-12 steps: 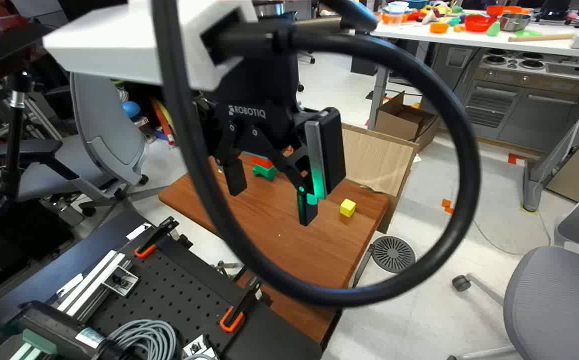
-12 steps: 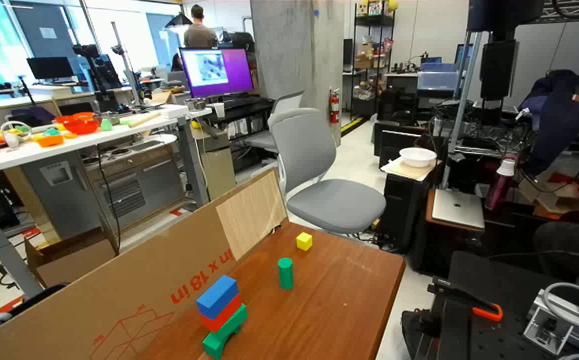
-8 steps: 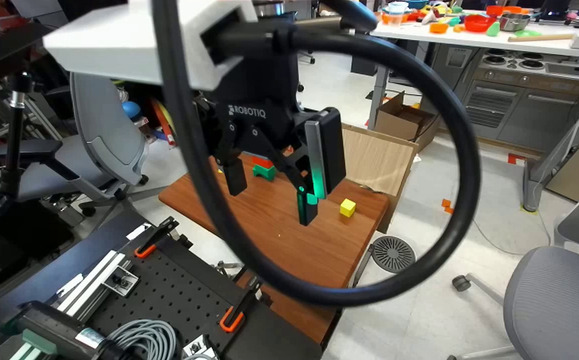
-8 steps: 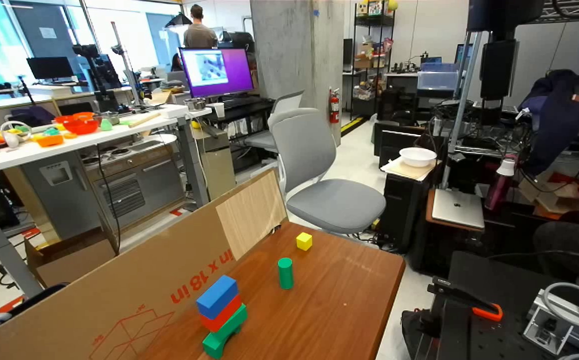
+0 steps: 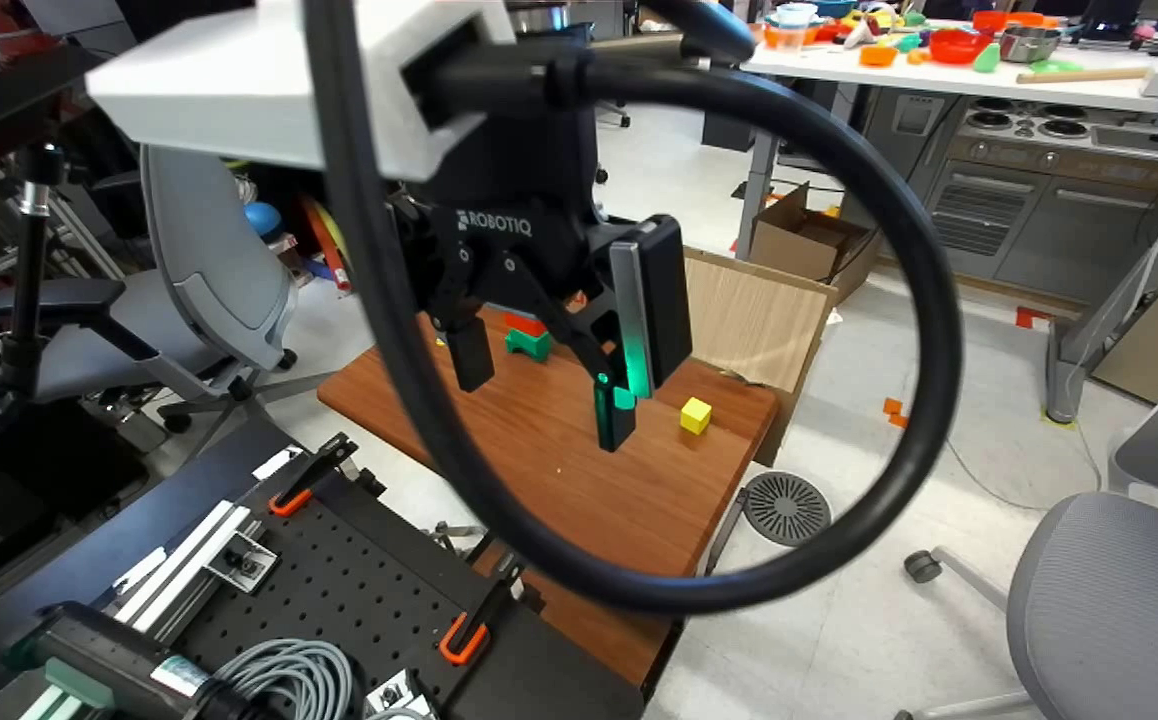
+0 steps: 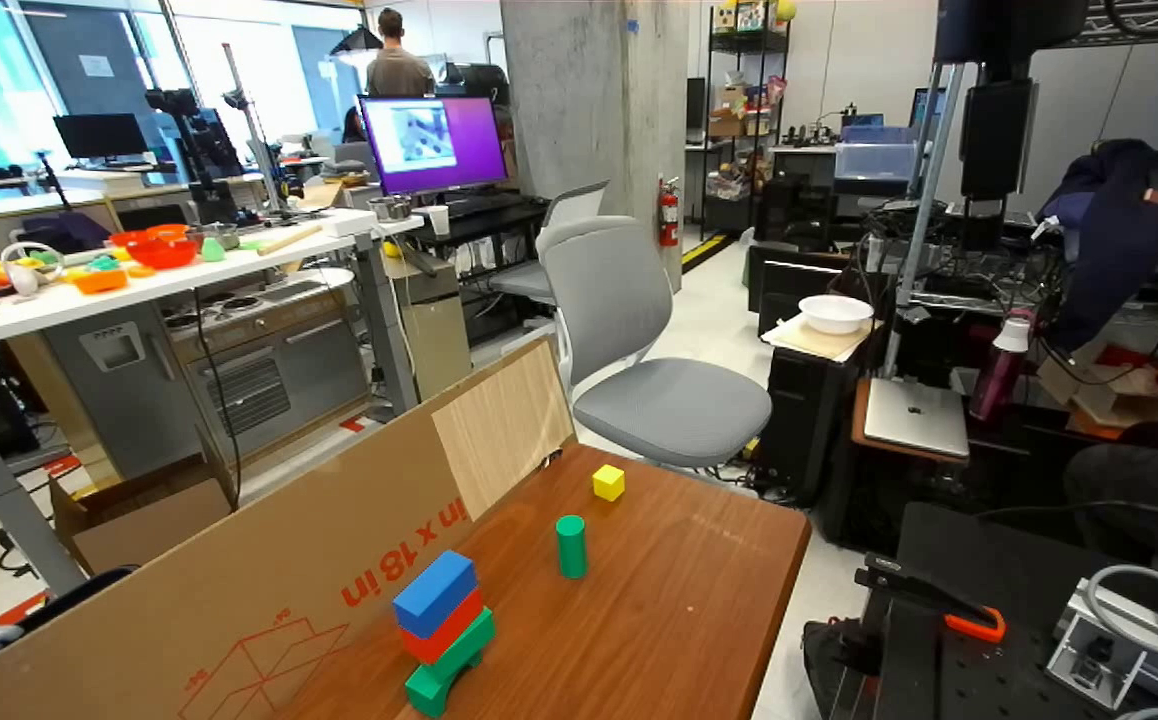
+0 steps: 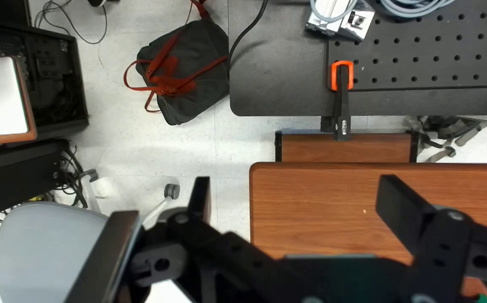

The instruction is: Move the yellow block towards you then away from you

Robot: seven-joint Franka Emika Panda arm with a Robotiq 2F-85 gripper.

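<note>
The yellow block (image 5: pixel 696 415) is a small lemon-yellow cube sitting flat on the brown wooden table (image 5: pixel 629 510), near the table's corner. It also shows in an exterior view (image 6: pixel 609 482), beyond the green cylinder. My gripper (image 5: pixel 543 395) hangs above the table with its fingers wide apart and nothing between them. The yellow block lies off to one side of the fingers, apart from them. In the wrist view the gripper (image 7: pixel 296 198) is open over the table end and floor. The yellow block is not visible there.
A green cylinder (image 6: pixel 571 547) stands near the yellow block. A stack has a blue block (image 6: pixel 436 593), a red block (image 6: pixel 444 628) and a green arch (image 6: pixel 451 665). A cardboard sheet (image 6: pixel 339 540) borders the table. A small yellow bit (image 5: pixel 440 342) shows behind the cable loop (image 5: pixel 924 300).
</note>
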